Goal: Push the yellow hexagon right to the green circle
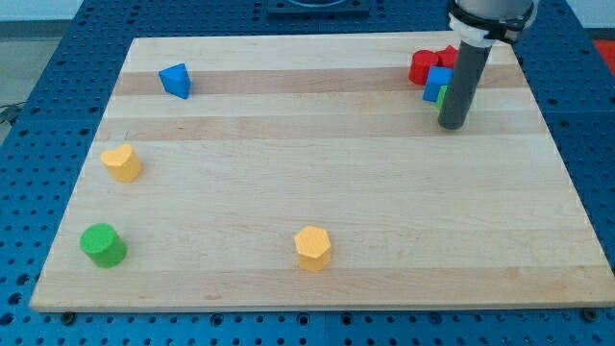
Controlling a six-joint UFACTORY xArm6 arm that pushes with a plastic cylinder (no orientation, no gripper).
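Observation:
The yellow hexagon (313, 248) lies near the view's bottom, at the middle of the wooden board (317, 183). The green circle (102, 244) stands at the bottom left, far to the left of the hexagon. My tip (454, 126) is at the upper right, far from both. It stands right against a small green block (441, 97) that it partly hides.
A blue block (436, 83) and red blocks (426, 65) cluster just left of the rod at the upper right. A blue triangular block (176, 80) lies at the upper left. A yellow heart-like block (122, 162) lies at the left edge, above the green circle.

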